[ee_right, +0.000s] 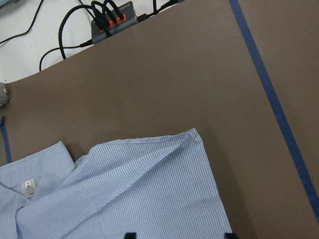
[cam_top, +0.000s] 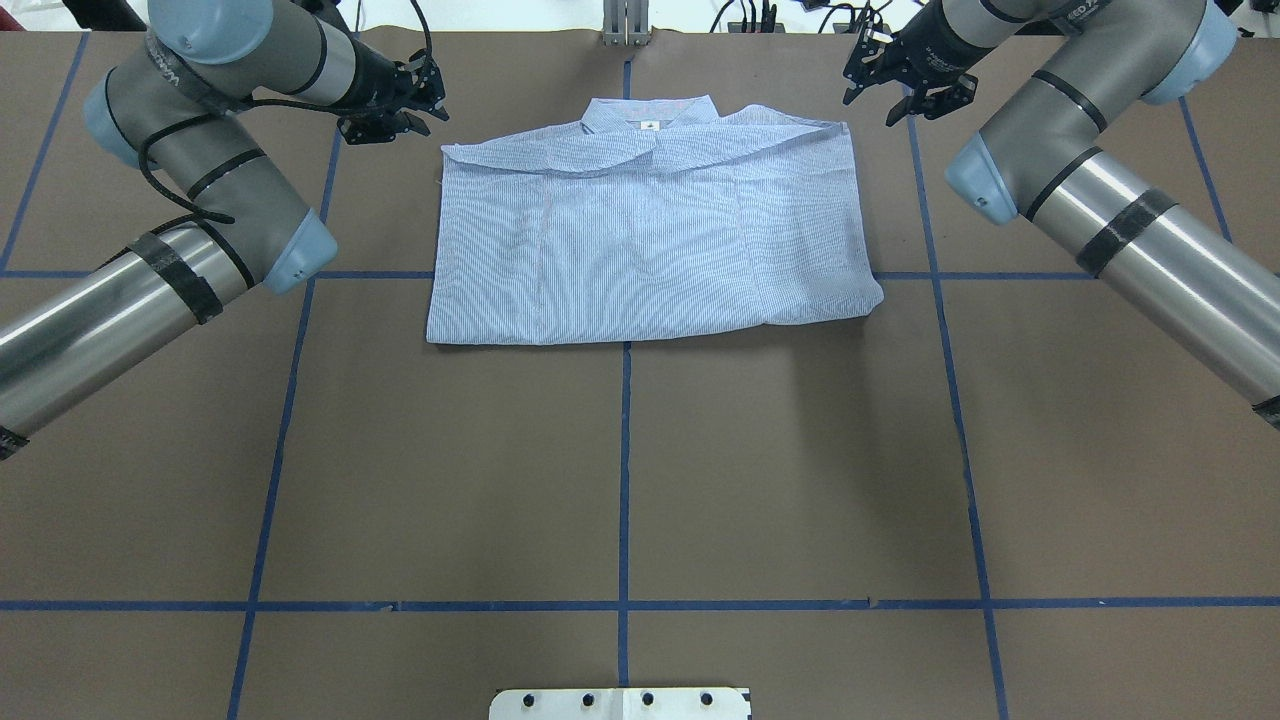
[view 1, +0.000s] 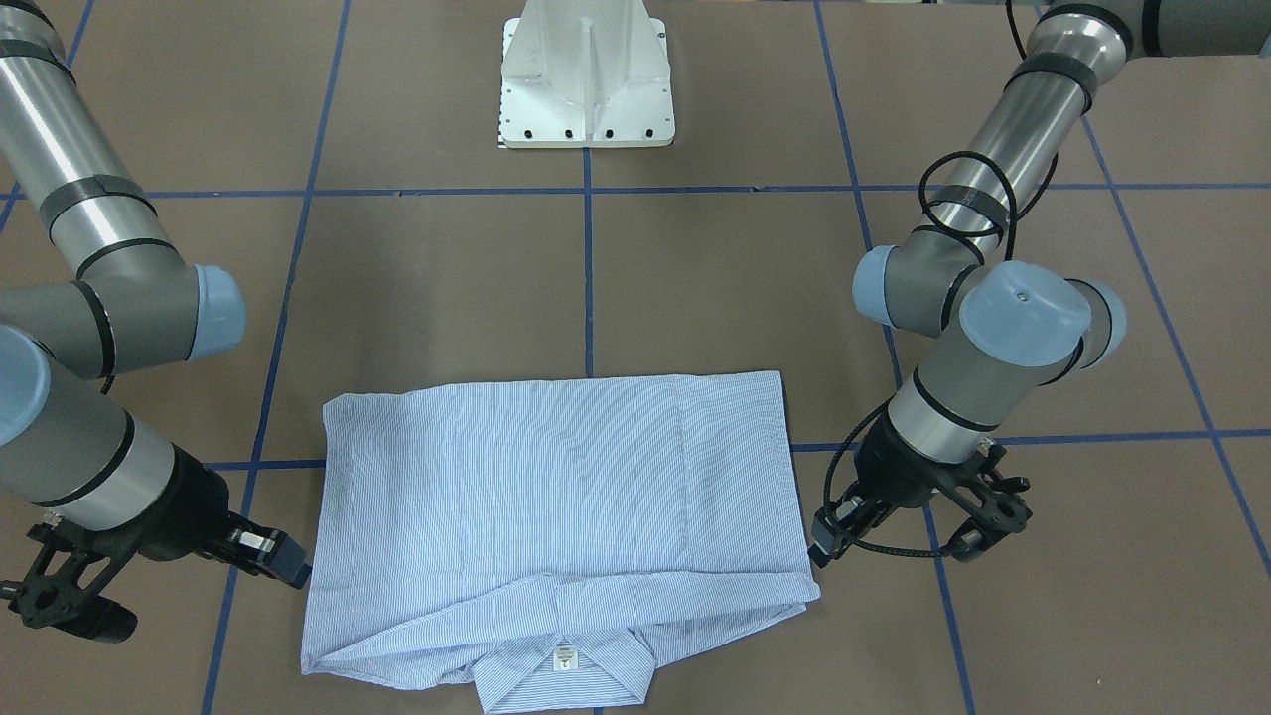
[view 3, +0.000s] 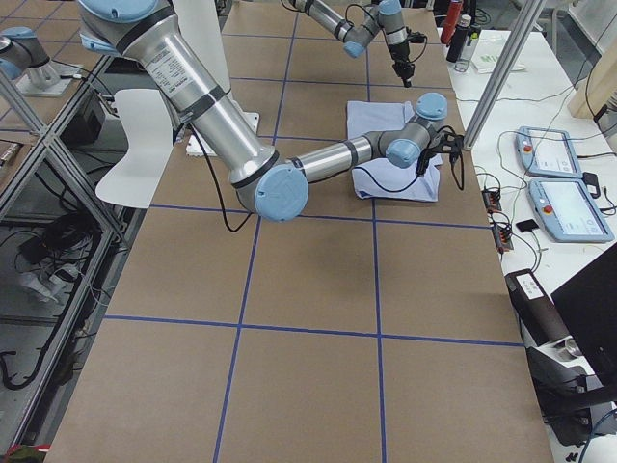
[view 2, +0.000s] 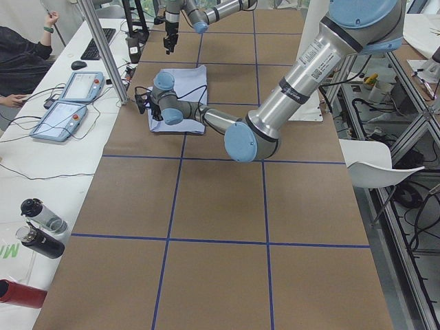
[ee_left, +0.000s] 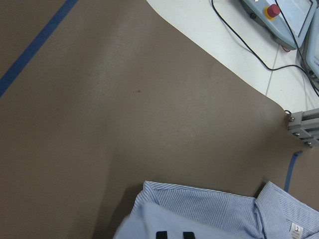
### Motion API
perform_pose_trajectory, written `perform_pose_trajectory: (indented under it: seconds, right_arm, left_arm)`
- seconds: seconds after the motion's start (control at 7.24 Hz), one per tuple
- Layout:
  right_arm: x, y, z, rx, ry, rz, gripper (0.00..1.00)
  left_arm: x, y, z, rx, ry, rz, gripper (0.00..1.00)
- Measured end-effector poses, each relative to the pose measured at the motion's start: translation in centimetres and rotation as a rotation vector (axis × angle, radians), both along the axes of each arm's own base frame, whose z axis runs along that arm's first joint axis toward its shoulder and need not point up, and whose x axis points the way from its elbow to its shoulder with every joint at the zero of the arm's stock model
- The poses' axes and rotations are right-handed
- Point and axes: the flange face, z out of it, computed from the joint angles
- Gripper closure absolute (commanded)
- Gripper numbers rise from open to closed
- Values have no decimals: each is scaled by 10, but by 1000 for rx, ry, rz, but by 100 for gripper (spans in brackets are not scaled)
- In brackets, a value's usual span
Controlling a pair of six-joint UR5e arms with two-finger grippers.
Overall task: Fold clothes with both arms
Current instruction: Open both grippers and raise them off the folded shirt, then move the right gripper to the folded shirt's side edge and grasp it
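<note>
The fingers (ee_right: 229,235) of the right gripper (ee_right: 179,235) are spread wide and nothing is held. Those (ee_left: 159,235) of the left gripper (ee_left: 173,235) are parted only narrowly, and nothing is seen between them. Between the two pairs the shirt (cam_top: 650,240) is laid flat, front up, with a collar-end corner just beside each pair and the collar (cam_top: 650,110) midway. The sleeves are judged already tucked in, so a half fold is taken as the step in hand: both corners would need to be pinched together and carried evenly toward the hem. The cloth is thin, finely striped and limp, shaped into a creased rectangle. Beneath it, a matte brown table cover (cam_top: 800,480) is crossed by blue tape lines (cam_top: 625,470).
</note>
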Motion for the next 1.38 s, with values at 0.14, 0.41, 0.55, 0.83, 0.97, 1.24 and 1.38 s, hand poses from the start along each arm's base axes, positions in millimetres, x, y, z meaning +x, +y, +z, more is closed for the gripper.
perform_pose_trajectory:
  seconds: [0.14, 0.41, 0.55, 0.83, 0.97, 1.24, 1.38]
  right_arm:
    - [2, 2, 0, 1, -4, 0, 0]
    - [-2, 38, 2, 21, -29, -30, 0]
    - [-6, 71, 10, 24, -39, -54, 0]
    - [-19, 122, 37, 1, -34, -103, 1]
    - [-32, 139, 50, -8, -20, -126, 1]
    - [-63, 162, 66, -12, 12, -159, 9]
    - [-71, 167, 70, -12, 23, -166, 34]
  left_arm:
    - [-2, 0, 0, 12, -6, 5, 38]
    - [-8, 0, -7, 33, -8, 12, 38]
    - [-10, 1, -13, 42, -4, 12, 38]
    - [-12, 3, -21, 51, 4, 12, 38]
    - [-13, 4, -22, 53, 5, 11, 38]
    - [-14, 5, -22, 53, 5, 11, 38]
    - [-14, 5, -21, 53, 6, 11, 38]
